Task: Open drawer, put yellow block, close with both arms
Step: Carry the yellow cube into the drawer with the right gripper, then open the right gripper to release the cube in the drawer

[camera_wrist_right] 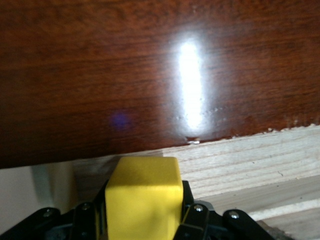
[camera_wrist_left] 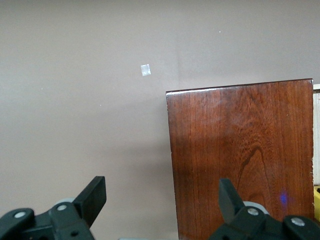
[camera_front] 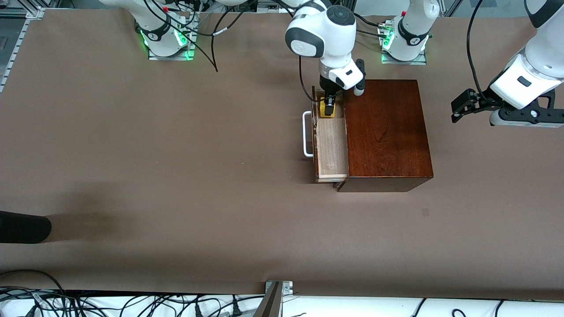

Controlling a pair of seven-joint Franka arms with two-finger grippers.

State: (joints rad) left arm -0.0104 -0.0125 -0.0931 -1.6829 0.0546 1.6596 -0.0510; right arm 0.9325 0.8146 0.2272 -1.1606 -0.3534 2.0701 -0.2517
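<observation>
The drawer stands pulled out of the mahogany box, its white handle toward the right arm's end of the table. My right gripper is shut on the yellow block and holds it in the pale tray at the end farther from the front camera. In the right wrist view the block sits between the fingers, against the tray's wooden wall. My left gripper is open and empty, in the air beside the box at the left arm's end; its view shows the box top.
A dark object lies at the table's edge toward the right arm's end, near the front camera. Cables run along the table's near edge. A small pale mark is on the table near the box.
</observation>
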